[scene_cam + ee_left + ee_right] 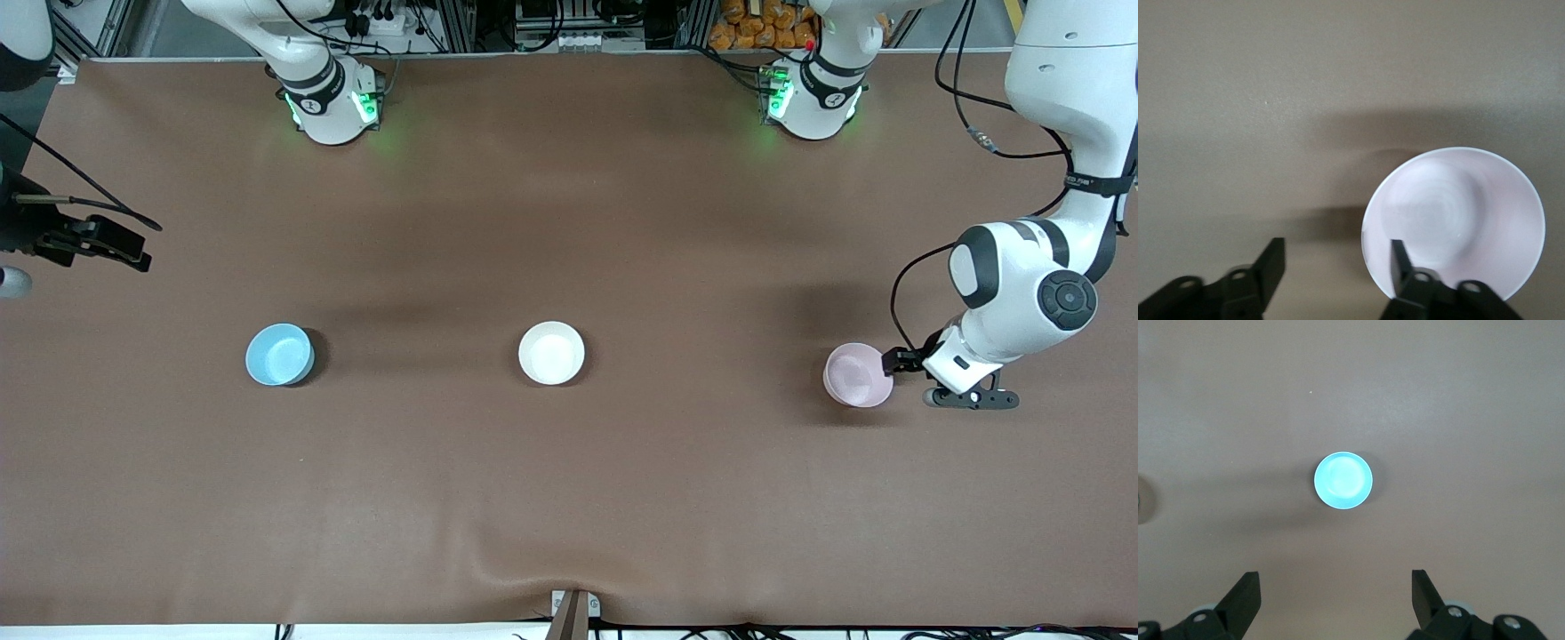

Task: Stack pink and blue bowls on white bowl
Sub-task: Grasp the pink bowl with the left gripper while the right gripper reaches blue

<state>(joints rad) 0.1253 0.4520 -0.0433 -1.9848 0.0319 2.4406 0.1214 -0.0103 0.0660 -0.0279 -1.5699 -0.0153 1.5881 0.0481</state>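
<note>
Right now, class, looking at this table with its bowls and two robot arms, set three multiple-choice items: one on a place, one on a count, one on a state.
1. Which bowl sits between the other two?
A. pink bowl
B. white bowl
C. blue bowl

2. How many bowls are stacked on another?
A. none
B. one
C. two

3. How is the left gripper placed?
A. shut, high over the white bowl
B. open, one finger over the pink bowl's rim
C. holding the blue bowl

Answers: 1 B, the white bowl lies midway between the blue bowl and the pink bowl. 2 A, all three stand apart on the table. 3 B, the left gripper shows spread fingers, one over the rim.
</note>
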